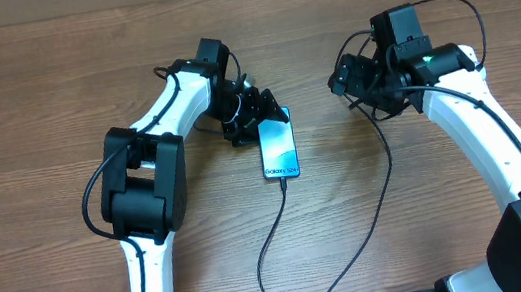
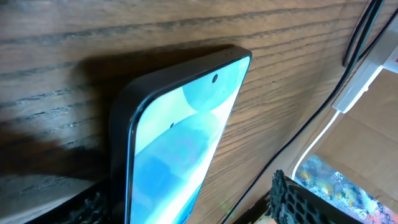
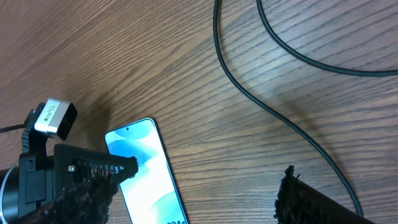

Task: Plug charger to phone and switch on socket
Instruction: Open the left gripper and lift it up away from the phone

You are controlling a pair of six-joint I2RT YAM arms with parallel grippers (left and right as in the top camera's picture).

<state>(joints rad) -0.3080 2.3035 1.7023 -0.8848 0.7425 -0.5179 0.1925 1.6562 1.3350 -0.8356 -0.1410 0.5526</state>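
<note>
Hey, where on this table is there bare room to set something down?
Widest bare wood: the table left of the left arm. Also free: the pocket right of the phone, inside the charger loop. Crowded: the phone's top end, where the left gripper sits, and around the right gripper.

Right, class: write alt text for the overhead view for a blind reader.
A phone with a lit blue screen lies on a wooden table, a thin black cable looping away from its lower end. The left gripper sits at its top end; the right gripper hovers apart.
</note>
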